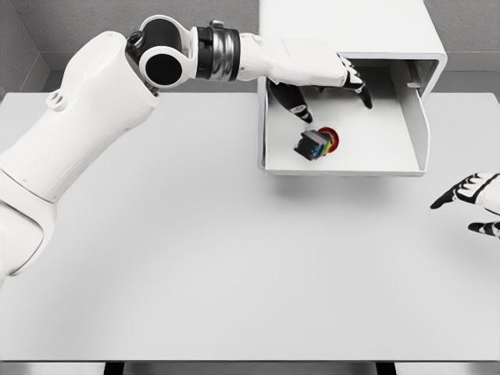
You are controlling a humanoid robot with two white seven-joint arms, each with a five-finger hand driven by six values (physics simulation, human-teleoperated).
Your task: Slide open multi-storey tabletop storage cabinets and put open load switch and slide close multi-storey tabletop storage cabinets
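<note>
The white storage cabinet (344, 27) stands at the back of the table, its bottom drawer (375, 144) slid out toward me. Inside the drawer, left of centre, lies the load switch (316, 144), a dark block with a red knob, tilted on the drawer floor. My left hand (332, 90) reaches over the drawer with its fingers spread. One dark finger (297, 105) points down to the switch's top edge, and the other fingers are well apart from it. My right hand (473, 199) hovers open at the table's right edge.
The white table (234, 258) stretches in front of the cabinet. My left upper arm (86, 133) crosses the table's back left corner. The drawer's side walls and front lip (344, 169) enclose the switch.
</note>
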